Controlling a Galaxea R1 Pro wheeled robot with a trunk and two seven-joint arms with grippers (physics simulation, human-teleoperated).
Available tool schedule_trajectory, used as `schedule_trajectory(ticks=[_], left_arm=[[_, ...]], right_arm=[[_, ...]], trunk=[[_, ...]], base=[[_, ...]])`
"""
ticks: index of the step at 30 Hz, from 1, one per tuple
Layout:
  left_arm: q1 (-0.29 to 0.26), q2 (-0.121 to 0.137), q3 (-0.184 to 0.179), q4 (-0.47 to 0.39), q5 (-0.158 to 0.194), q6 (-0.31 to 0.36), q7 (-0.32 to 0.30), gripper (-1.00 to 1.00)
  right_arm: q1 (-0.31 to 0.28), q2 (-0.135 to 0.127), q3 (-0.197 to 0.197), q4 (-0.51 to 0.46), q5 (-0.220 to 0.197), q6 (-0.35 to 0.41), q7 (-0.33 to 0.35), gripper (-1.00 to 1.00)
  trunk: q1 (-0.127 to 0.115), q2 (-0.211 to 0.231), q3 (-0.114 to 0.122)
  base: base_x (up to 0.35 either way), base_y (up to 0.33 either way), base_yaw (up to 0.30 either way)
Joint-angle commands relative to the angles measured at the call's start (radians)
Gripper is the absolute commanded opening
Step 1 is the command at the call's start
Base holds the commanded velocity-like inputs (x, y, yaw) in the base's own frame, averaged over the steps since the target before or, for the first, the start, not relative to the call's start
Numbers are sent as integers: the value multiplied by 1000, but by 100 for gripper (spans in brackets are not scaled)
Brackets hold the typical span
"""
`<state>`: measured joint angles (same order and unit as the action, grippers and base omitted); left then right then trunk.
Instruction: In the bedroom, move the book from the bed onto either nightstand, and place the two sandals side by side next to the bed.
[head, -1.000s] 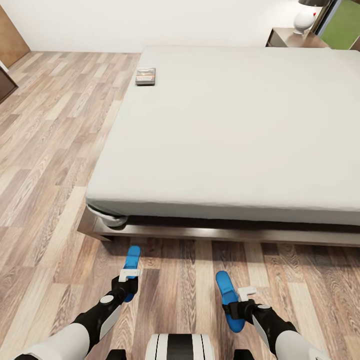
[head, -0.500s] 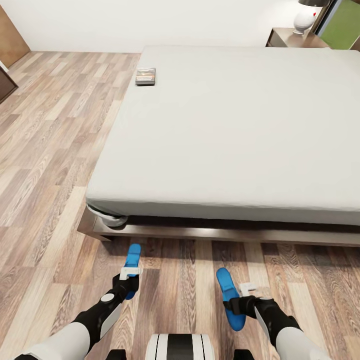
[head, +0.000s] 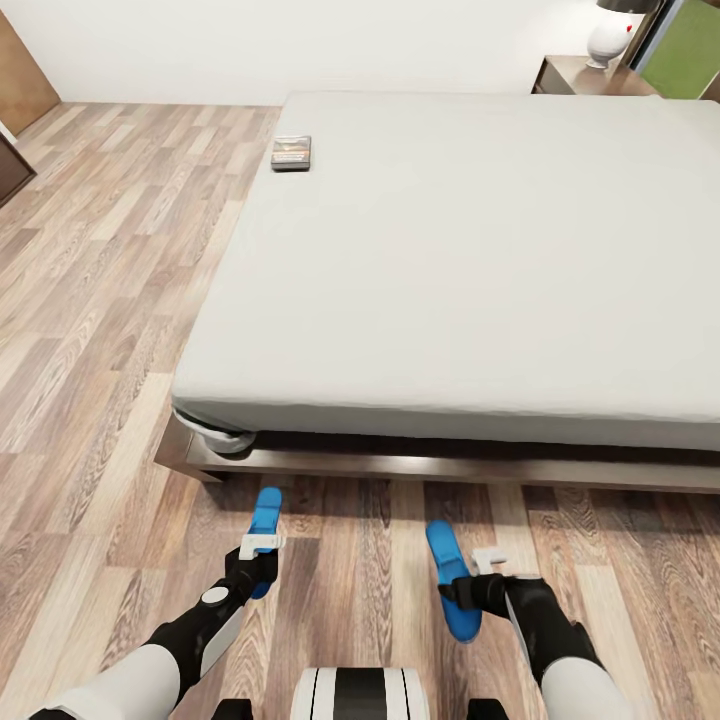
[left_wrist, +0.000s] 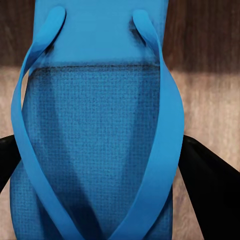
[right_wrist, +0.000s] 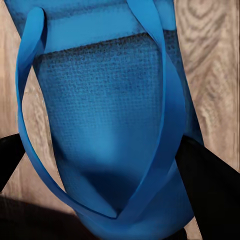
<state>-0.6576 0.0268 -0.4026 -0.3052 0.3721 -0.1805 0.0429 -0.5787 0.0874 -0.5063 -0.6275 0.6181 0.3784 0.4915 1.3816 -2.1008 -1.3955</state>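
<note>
Right hand (head: 462, 590): clamped on its sandal (head: 448, 578), just swung it leftward.
Left hand (head: 258, 568): clamped on other sandal (head: 265, 520); pair closing up.

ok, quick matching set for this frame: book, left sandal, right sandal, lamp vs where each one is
Things:
1. book
2. left sandal
3. right sandal
4. lamp

Places:
A. in right gripper, over floor
B. on nightstand
C. on bed, far left corner
D. in left gripper, over floor

Pairs: 1-C, 2-D, 3-A, 4-B
</note>
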Motion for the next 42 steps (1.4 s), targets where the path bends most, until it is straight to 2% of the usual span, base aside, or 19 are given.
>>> schedule_trajectory(ticks=[1,4,8,16,22,29,40,42], left_arm=[[-1,1,-9,0,7,-3,5,-100],[-1,1,-9,0,7,-3,5,-100],[-1,1,-9,0,7,-3,5,-100],[-1,1,-9,0,7,-3,5,-100],[-2,1,-9,-3,7,-6,5,-100],[-13,1,-9,-26,6,-7,5,-100],[-22,1,-10,-27,5,-9,6,-100],[-22,1,-10,-28,5,-9,6,-100]], right_arm=[[11,5,-7,-28,8,18,11,-100],[47,15,10,-123,7,64,34,-100],[70,19,47,-173,9,82,71,-100],[82,20,65,-192,9,87,85,-100],[84,20,69,-204,8,87,97,-100],[96,20,103,-231,9,87,117,-100],[109,20,109,-245,8,88,119,-100],[109,20,109,-246,7,88,120,-100]], trunk=[[0,0,-1],[0,0,-1],[11,-21,-10],[42,-77,-35],[42,-77,-35],[42,-77,-35],[84,-154,-69],[84,-154,-69]], base=[[0,0,0],[0,0,0],[0,0,0],[0,0,0],[0,0,0],[0,0,0],[0,0,0],[0,0,0]])
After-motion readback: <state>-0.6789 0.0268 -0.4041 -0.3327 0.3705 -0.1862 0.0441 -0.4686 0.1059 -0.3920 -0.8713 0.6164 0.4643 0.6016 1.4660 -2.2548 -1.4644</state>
